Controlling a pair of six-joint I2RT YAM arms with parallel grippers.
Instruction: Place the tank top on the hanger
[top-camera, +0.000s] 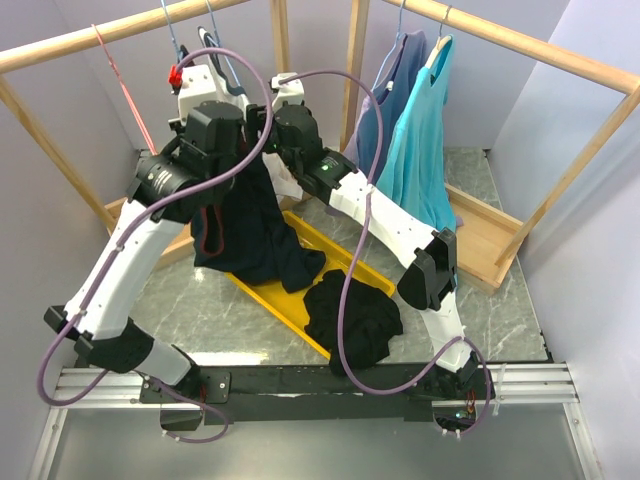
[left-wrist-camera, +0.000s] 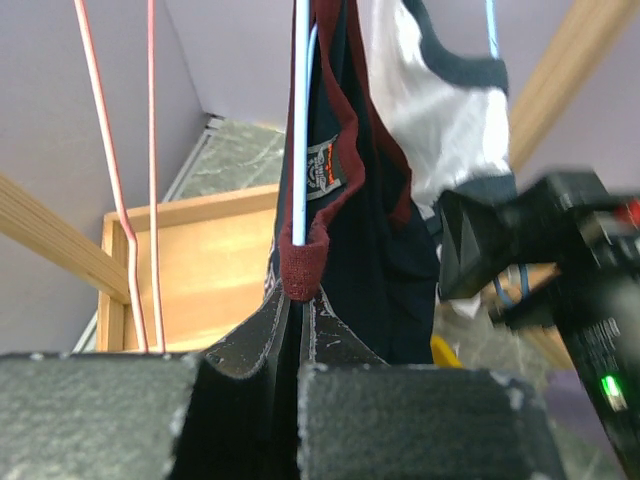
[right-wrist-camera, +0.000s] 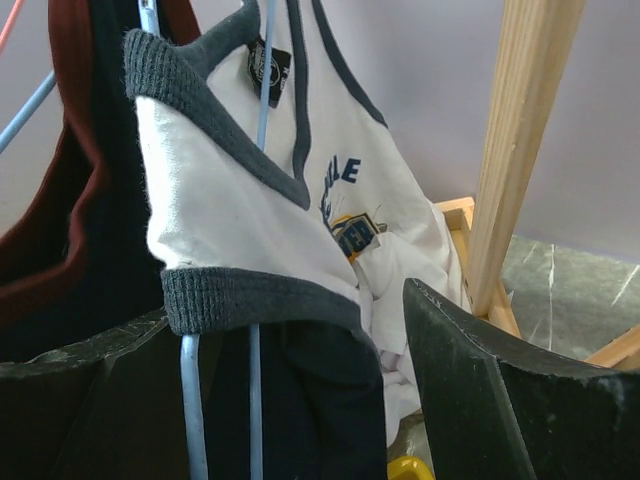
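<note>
Wooden rack encloses the grey marble tabletop. The tank top hangs at the rack's back left with its long axis vertical, neck end up and hem trailing onto the yellow tray. The hanger wire runs upright against its maroon trim. Left fingers are pinched tight on that trim. Right fingers stand wide, flanking the white tank top; contact cannot be told.

The left arm and the right arm are both reaching up and away from their bases, elbows bent, their wrists coming together side by side up high. The left gripper is pinching fully closed on the tank top at its red trim. The right gripper is standing with its jaws spread wide apart.
</note>
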